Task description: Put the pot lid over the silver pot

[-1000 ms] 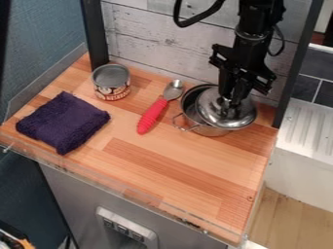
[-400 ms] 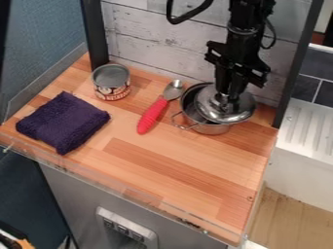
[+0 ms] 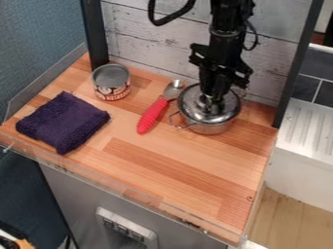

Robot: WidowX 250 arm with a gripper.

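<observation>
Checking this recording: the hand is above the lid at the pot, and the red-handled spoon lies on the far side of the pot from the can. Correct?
Not quite. The camera view shows the red-handled spoon lying between the pot and the can. The hand is above the lid at the pot, as you say.

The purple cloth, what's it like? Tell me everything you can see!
The cloth is dark purple and looks soft and fluffy, like a towel. It is folded into a thick, roughly square pad with rounded folds and slightly wavy edges. It lies flat on the left part of the wooden counter, turned so its sides run roughly along the counter's edges. The counter is under it, and nothing rests on top.
</observation>
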